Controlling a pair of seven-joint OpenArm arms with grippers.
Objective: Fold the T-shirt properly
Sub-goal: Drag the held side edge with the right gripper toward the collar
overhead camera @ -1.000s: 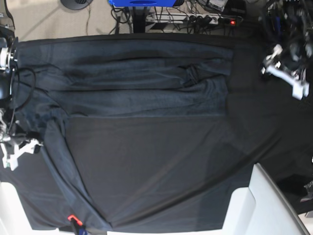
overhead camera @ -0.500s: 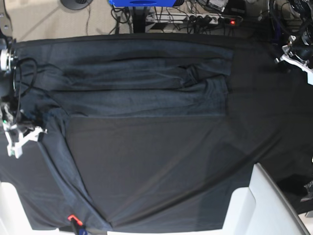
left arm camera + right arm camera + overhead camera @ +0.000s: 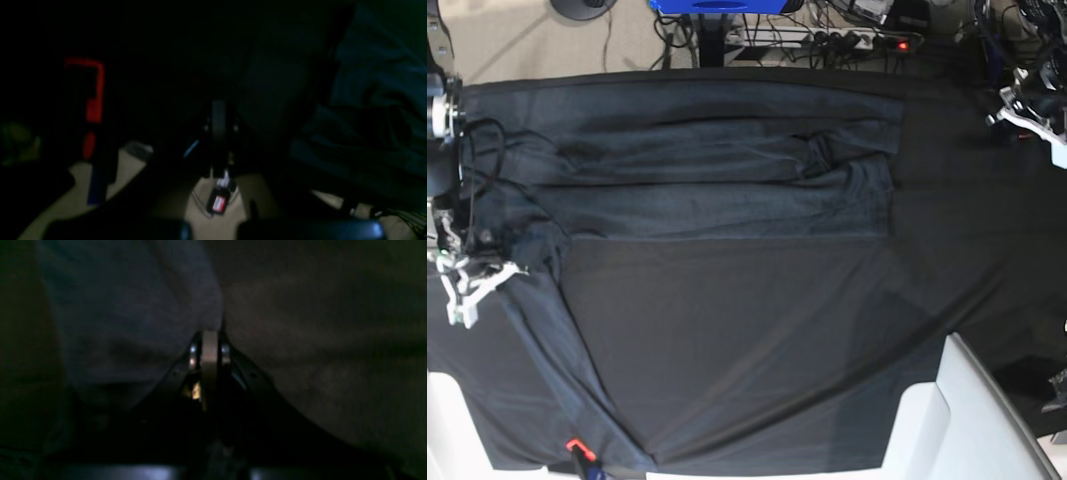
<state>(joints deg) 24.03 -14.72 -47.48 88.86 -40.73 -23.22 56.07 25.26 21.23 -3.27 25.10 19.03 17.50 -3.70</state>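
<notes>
The T-shirt (image 3: 707, 170) lies folded across the far half of the table, dark charcoal and wrinkled, with a strip of it running down toward the near left. At the shirt's left edge my right gripper (image 3: 507, 270) is shut, low on the cloth. In the right wrist view its fingertips (image 3: 210, 338) meet on the shirt's edge (image 3: 133, 306), pinching it. My left gripper (image 3: 1017, 115) hangs at the far right, off the shirt. The left wrist view is dark: that gripper (image 3: 218, 111) is shut on nothing, and the shirt (image 3: 367, 113) is to its right.
A black cloth (image 3: 757, 340) covers the table under the shirt. White blocks stand at the near right (image 3: 967, 420) and near left (image 3: 447, 430) corners. A small red tag (image 3: 575, 444) sits at the near edge. Cables and a power strip (image 3: 827, 40) lie on the floor behind.
My right gripper has moved in toward the shirt's left edge and shut. The left gripper has pulled back to the far right edge of the view.
</notes>
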